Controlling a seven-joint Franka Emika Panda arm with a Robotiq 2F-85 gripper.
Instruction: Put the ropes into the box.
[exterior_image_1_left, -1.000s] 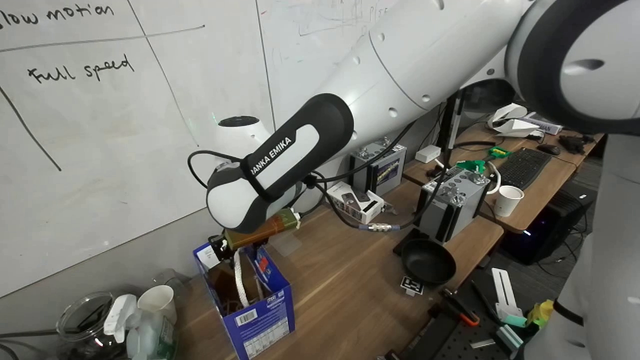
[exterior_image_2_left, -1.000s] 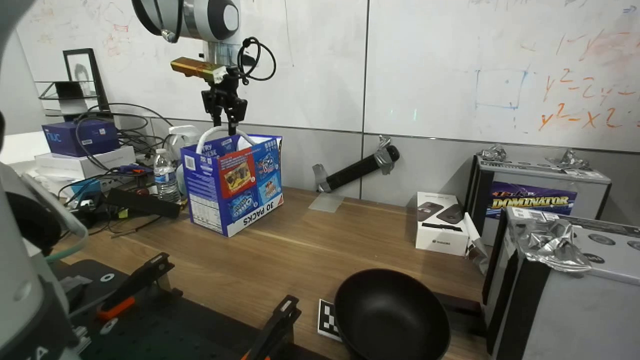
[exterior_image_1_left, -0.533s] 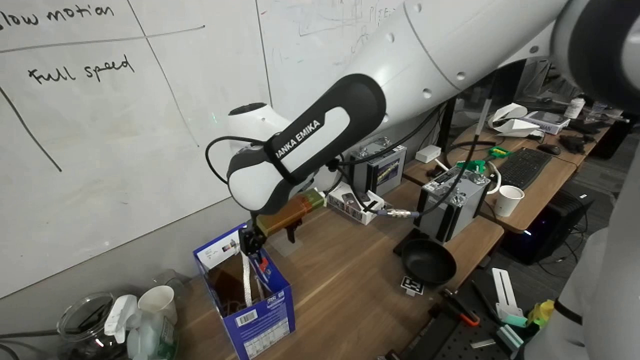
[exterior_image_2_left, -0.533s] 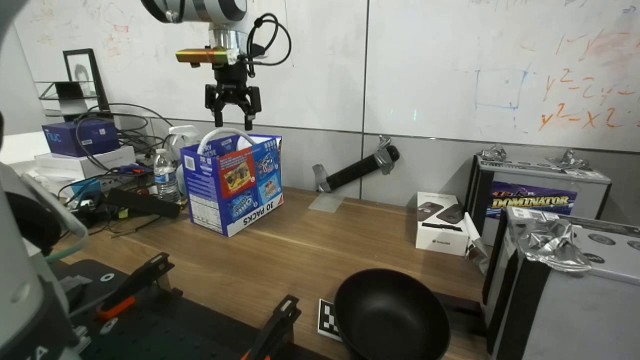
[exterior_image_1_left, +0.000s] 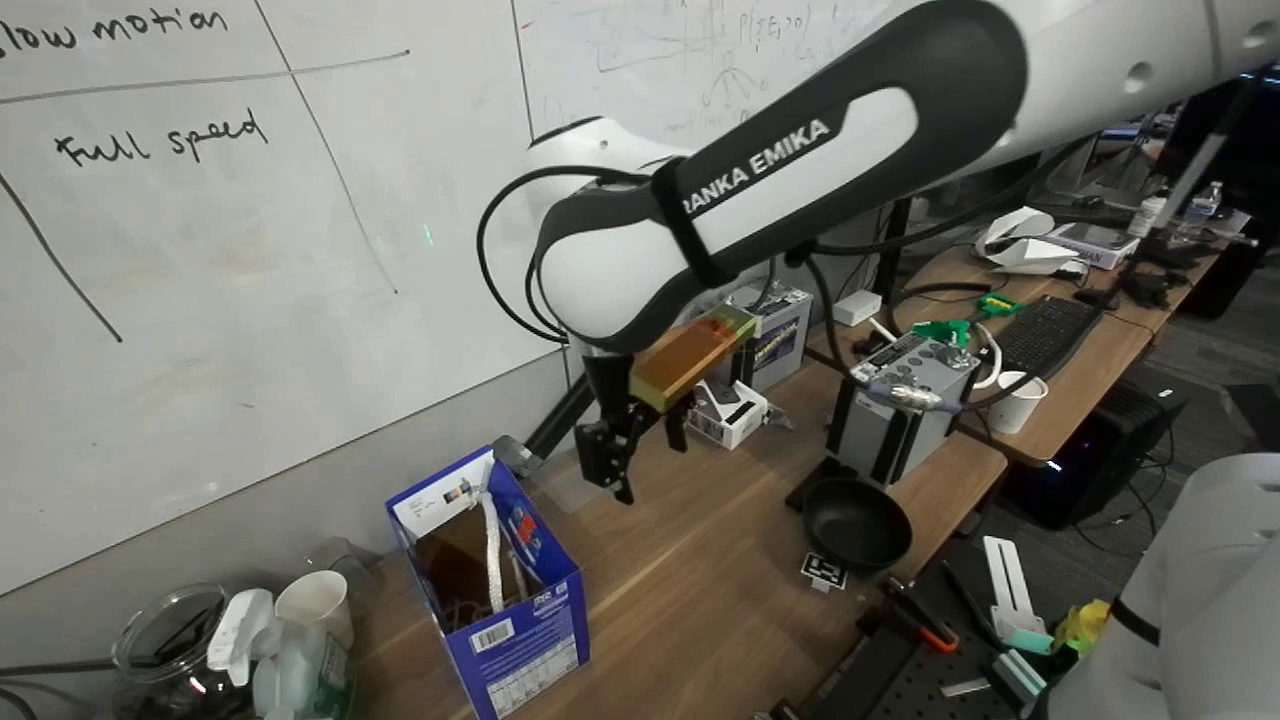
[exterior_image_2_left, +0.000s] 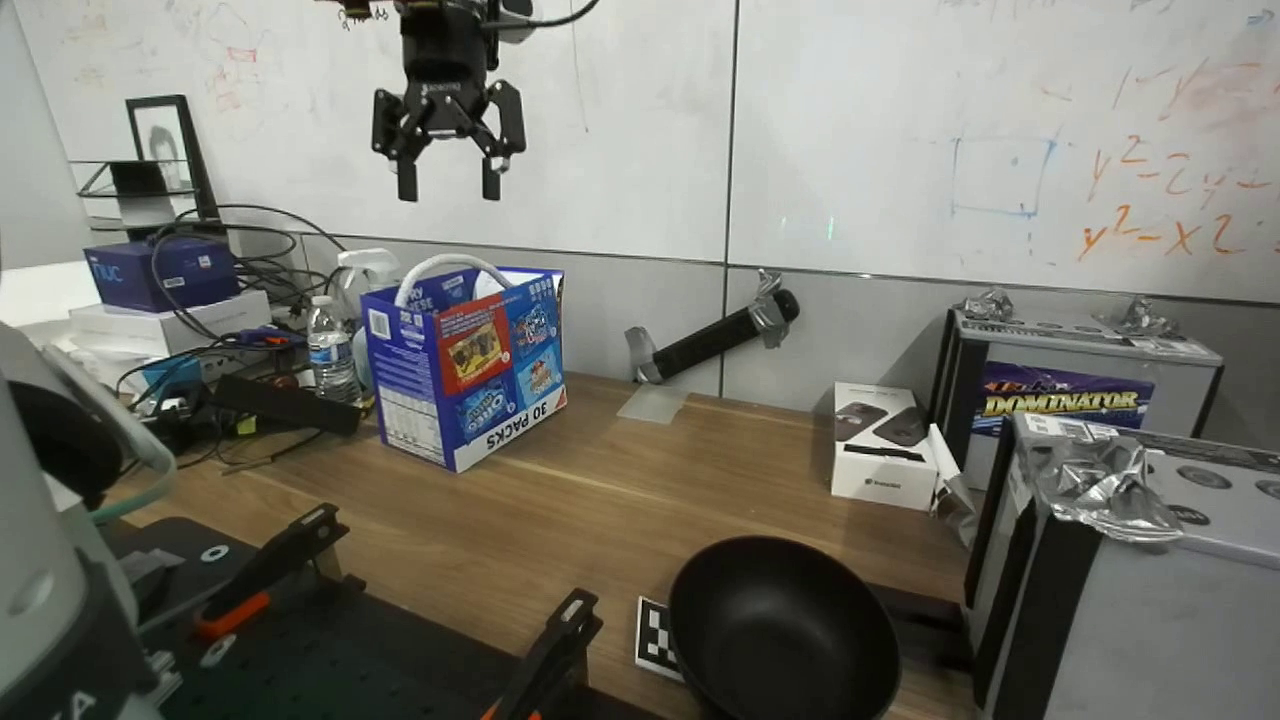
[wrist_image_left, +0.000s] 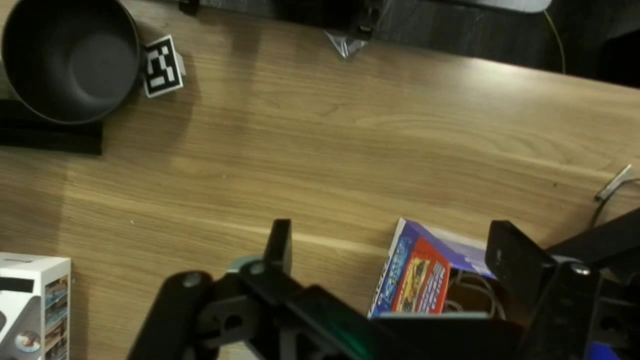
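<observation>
The blue box (exterior_image_2_left: 408, 395) stands open-topped on the table in both exterior views (exterior_image_1_left: 525, 655); the wrist view shows part of it (wrist_image_left: 425, 235). A thick white rope (exterior_image_1_left: 493, 550) lies in the box, its lower part inside. Its bend (exterior_image_2_left: 455, 261) arches above the rim. Thinner pale cords (wrist_image_left: 492, 297) lie at the box bottom in the wrist view. My gripper (exterior_image_2_left: 449, 182) is open and empty, high above the box and apart from the rope. In an exterior view, the gripper (exterior_image_1_left: 652, 468) hangs to the right of the box. In the wrist view, its fingertips (wrist_image_left: 392, 240) are wide apart.
A black pan (exterior_image_2_left: 785, 630) sits on the table beside a checkered marker (exterior_image_2_left: 655, 635). A white product box (exterior_image_2_left: 883, 450) and grey battery cases (exterior_image_2_left: 1120, 600) stand at the right. A black tube (exterior_image_2_left: 710, 340) is taped to the wall. A spray bottle (exterior_image_1_left: 300, 660) stands near the box.
My gripper has risen and moved away from the box and rope, and its fingers look wider apart. The rope's upper part has shifted slightly and stays in the box. The box has not moved.
</observation>
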